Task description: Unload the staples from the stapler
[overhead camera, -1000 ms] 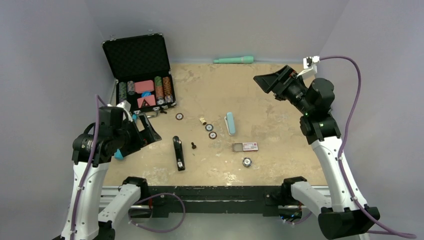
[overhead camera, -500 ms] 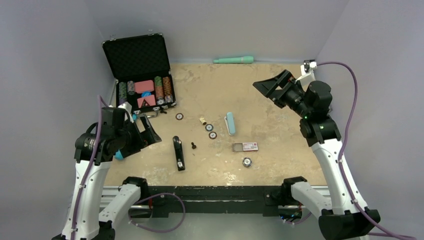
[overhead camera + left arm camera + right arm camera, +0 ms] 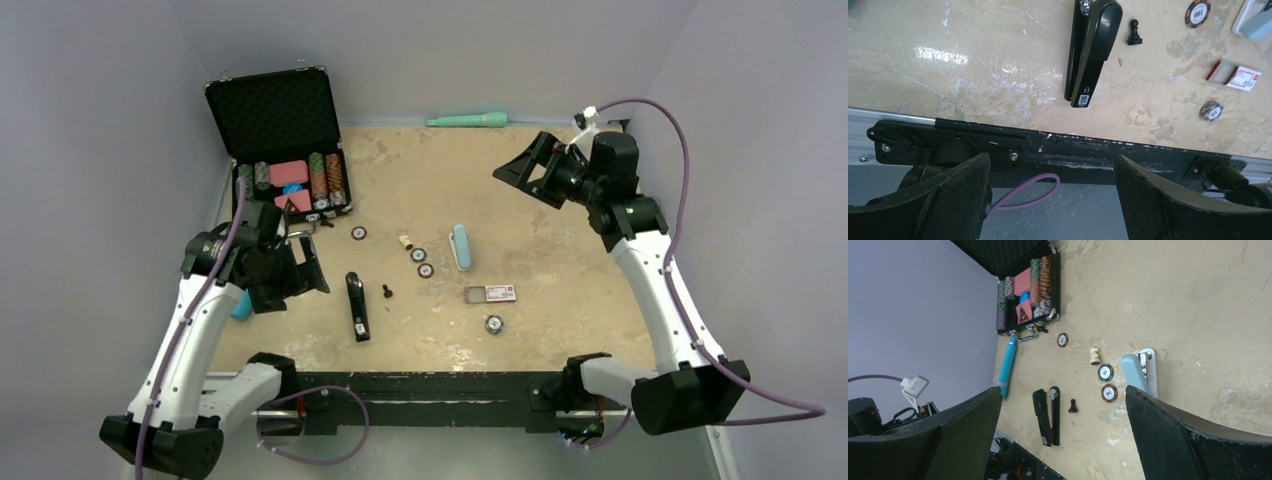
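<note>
Left gripper (image 3: 293,275): jaws apart, empty. Black stapler (image 3: 357,306): lying just right of it, untouched. Pale blue stapler (image 3: 461,246): well left of right gripper (image 3: 525,172), jaws wide apart, empty. Loose staples: too small to discern.

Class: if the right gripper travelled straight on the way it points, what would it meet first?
Nothing stands in its way in the air. The open right gripper aims down across the table, and its line seems to end near the black stapler and pawn; depth is unclear.
</note>
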You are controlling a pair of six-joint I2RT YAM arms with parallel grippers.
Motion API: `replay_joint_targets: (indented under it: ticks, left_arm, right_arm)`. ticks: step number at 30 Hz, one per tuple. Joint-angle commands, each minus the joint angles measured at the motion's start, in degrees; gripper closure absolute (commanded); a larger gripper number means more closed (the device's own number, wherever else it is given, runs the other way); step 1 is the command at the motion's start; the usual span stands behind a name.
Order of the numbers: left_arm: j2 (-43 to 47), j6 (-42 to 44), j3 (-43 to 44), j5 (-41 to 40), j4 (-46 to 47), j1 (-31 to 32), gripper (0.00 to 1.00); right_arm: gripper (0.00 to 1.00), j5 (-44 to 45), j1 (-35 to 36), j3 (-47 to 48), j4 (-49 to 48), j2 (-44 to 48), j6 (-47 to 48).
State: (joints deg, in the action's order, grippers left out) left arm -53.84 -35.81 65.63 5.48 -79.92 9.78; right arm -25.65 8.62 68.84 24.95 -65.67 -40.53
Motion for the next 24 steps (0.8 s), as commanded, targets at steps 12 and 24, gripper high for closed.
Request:
replay_joint_targets:
  ticks: [12, 24]
  left_arm:
    - [-16.9, -12.7, 6.9, -14.3, 4.3, 21.7, 0.06]
    - [-22.6, -9.7, -1.6, -18.9, 18.7, 22.0, 0.10]
  right_arm:
    - [0.01, -3.5, 0.2, -5.0, 7.6, 1.3, 6.6]
    - [0.01, 3.2, 0.2, -2.2, 17.2, 9.4, 1.6]
